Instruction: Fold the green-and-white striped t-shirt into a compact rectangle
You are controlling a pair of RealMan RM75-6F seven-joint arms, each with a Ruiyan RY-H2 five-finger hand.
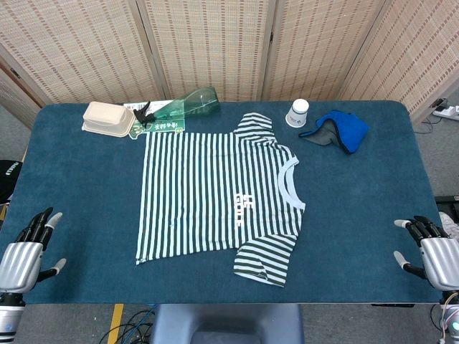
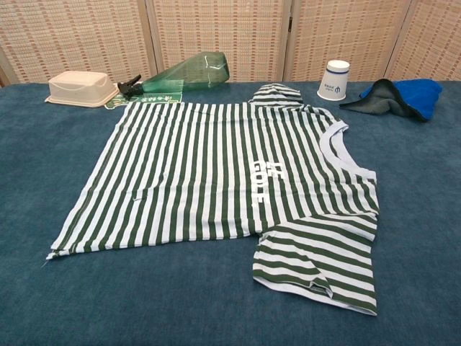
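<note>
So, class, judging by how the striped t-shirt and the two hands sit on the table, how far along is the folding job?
Nothing looks folded yet: the t-shirt lies spread flat, both sleeves out and its neck toward the robot's right. Nothing is in hand: the left hand and right hand rest open at the table's near corners, clear of the cloth. Every fold is left to do.

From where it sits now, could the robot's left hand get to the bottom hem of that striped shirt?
Probably yes. The left hand rests open at the table's near left corner, and only bare blue table lies between it and the striped shirt, whose hem faces that side. The bottle and container lie far behind.
</note>
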